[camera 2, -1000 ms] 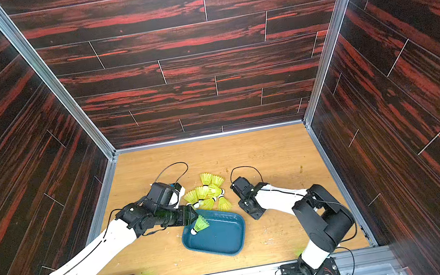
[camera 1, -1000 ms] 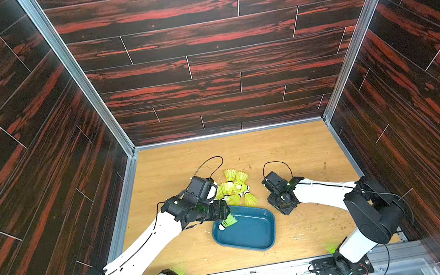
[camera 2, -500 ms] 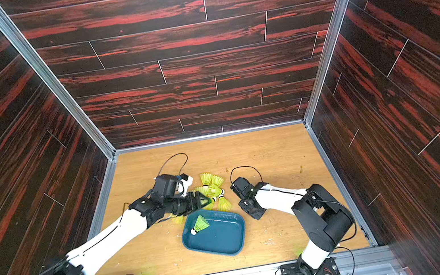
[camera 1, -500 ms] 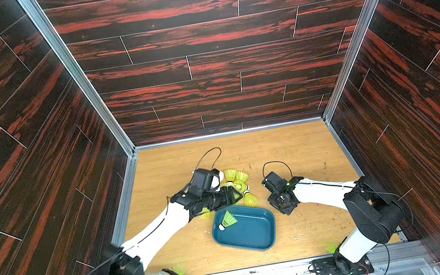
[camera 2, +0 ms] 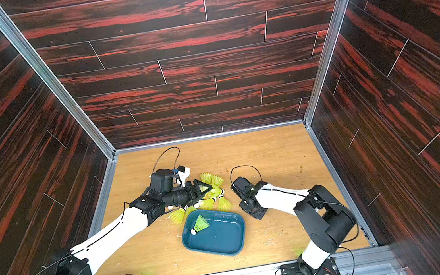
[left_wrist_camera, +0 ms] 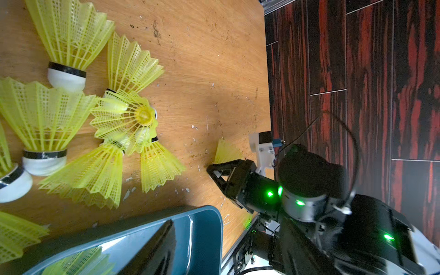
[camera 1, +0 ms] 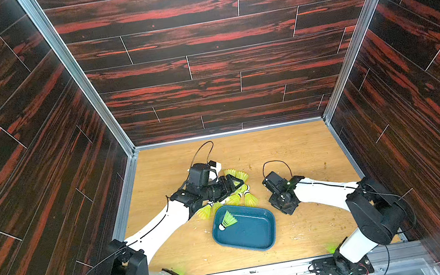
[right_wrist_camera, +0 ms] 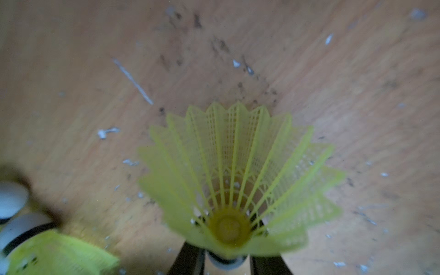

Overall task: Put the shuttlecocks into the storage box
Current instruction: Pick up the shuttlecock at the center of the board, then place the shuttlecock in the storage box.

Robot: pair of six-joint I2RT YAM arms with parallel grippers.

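The right hand [right_wrist_camera: 226, 262] is clamped on the white rounded tip of a neon yellow-green plastic mesh shuttlecock [right_wrist_camera: 234, 176], down at the light wooden table [camera 1: 289, 148]. The pick looks made. Next it must lift and swing over the low rim of the shallow dark teal rectangular plastic storage box [camera 1: 258, 236] nearby, where one shuttlecock [camera 1: 227, 220] already lies. The left hand [camera 1: 232, 184] hovers over the heap of shuttlecocks [camera 1: 236, 199] just beyond the box; its fingers are apart.

In both top views the right hand [camera 1: 283, 208] points down, hiding its fingers and the shuttlecock [right_wrist_camera: 238, 171] it pinches; the right wrist view cuts off that shuttlecock's white tip. The left hand [camera 1: 235, 183] covers several shuttlecocks [camera 1: 234, 199] beneath it, and how far its fingers are spread is too small to tell.
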